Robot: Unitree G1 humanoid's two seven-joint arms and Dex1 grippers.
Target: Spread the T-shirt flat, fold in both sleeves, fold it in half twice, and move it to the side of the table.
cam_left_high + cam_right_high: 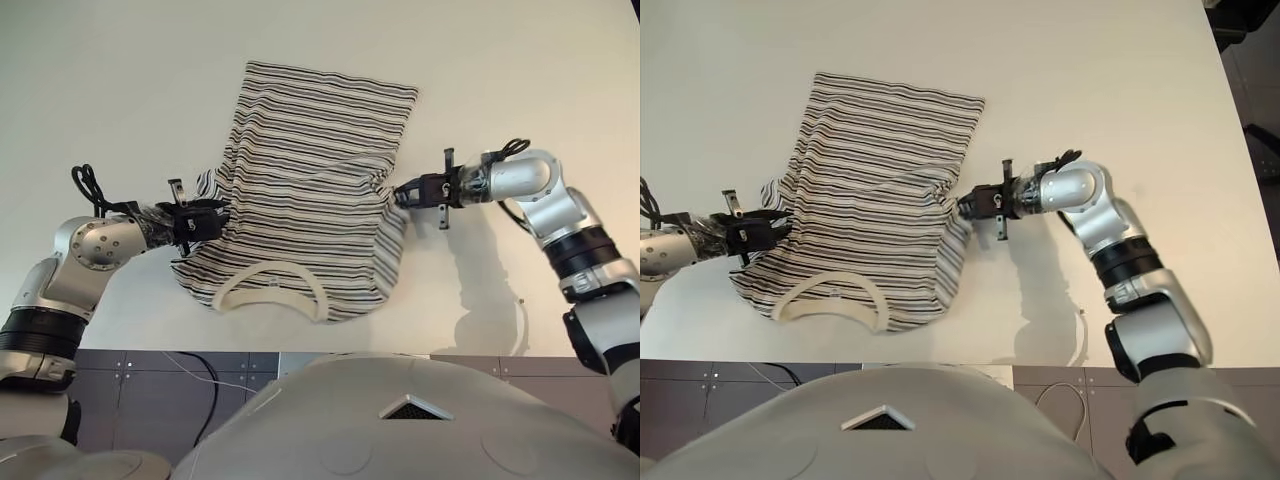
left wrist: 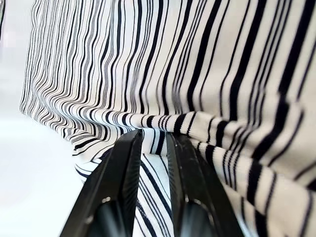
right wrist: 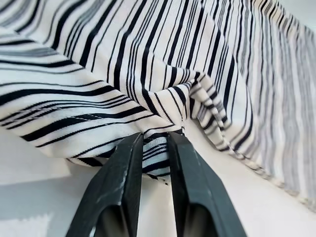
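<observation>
T-shirt is lying mid-table, long axis running away from the robot, collar nearest. Left gripper and right gripper are each pinching bunched sleeve cloth with fingers narrow, one at either side, pointing inward. Bare table is lying open all round, so there is likely room for folding inward.

We log the left arm and right arm in rounded silver-grey shells, with black bands at the joints. A looped black cable sits at the left wrist, and a second cable at the right. The left gripper and right gripper are black. Their fingers are glossy and tapered.
</observation>
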